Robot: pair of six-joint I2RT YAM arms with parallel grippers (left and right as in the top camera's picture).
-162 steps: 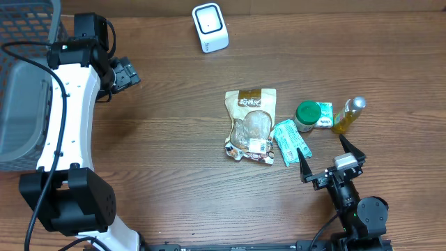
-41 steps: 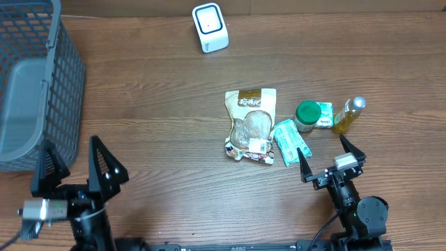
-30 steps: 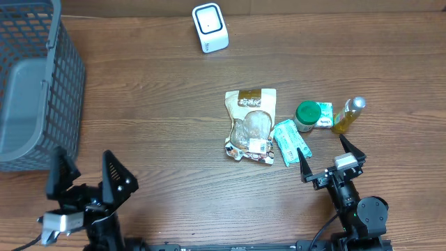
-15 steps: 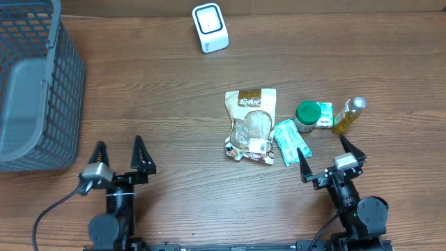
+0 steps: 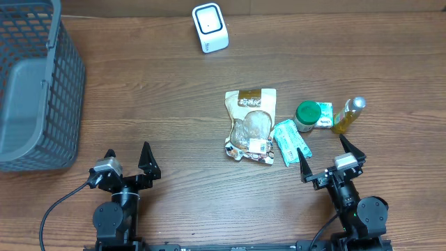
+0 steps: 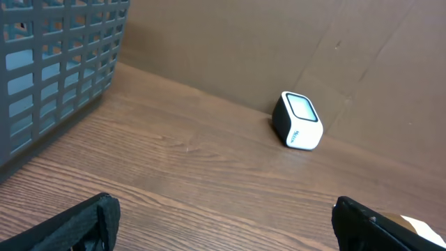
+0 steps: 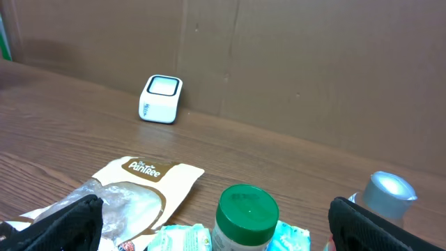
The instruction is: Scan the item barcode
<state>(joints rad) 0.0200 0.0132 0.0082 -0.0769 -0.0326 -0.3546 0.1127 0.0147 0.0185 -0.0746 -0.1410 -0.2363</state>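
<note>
My left claw point(image 5: 127, 148) and right claw point(image 5: 320, 143) gape wide, empty. The snack bag point(image 5: 252, 125) lies at my right claw's ten o'clock, just beside a packet point(image 5: 291, 141); a careless grab could drag both or cover the barcode label point(image 5: 260, 146).

The basket point(image 5: 70, 104), well left of the scanner point(image 5: 210, 27), is cut off by the overhead view's left edge. The label on the snack bag point(image 5: 252, 125), below the scanner, is large enough to be read in the right wrist view.
</note>
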